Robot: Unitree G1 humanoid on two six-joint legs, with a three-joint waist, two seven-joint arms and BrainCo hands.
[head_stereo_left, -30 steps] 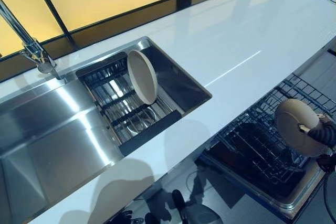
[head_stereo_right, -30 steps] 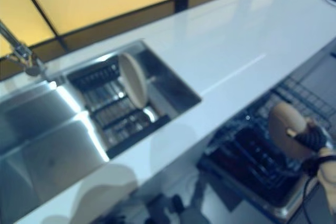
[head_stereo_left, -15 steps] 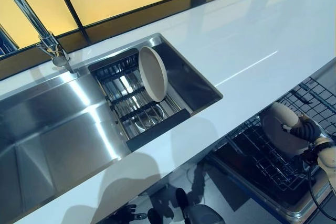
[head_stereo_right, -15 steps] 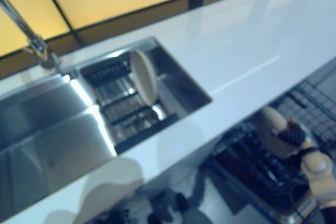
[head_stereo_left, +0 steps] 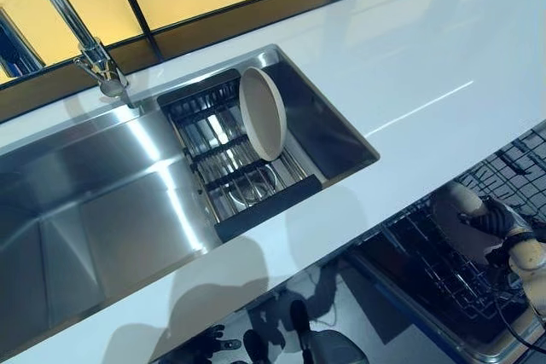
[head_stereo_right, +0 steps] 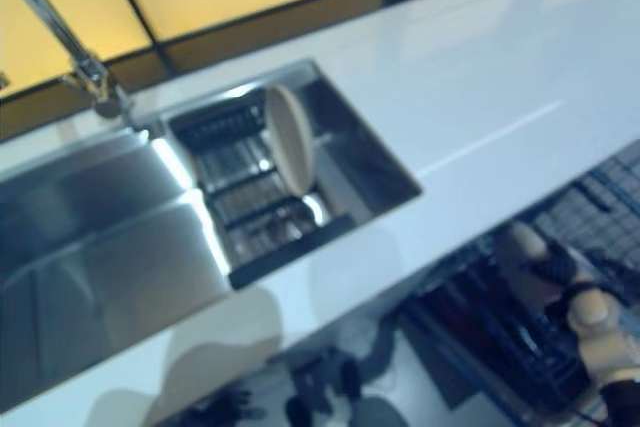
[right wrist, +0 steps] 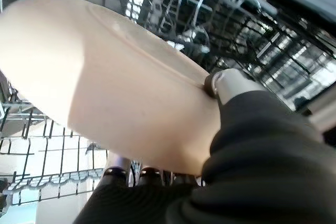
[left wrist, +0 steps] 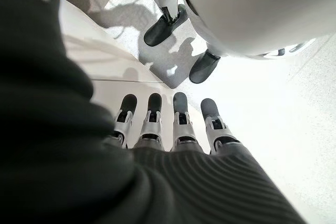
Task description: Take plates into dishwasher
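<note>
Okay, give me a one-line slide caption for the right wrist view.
Right hand grips a beige plate above the dishwasher rack.

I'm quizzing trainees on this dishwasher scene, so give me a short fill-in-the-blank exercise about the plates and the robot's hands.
1. The right hand grips a beige ____ over the dishwasher rack.
2. Another beige plate stands on edge in the ____.
3. The left hand holds ____, fingers straight.
4. The faucet rises beside the sink, on the robot's ____.

Missing words: plate; sink; nothing; left
</note>
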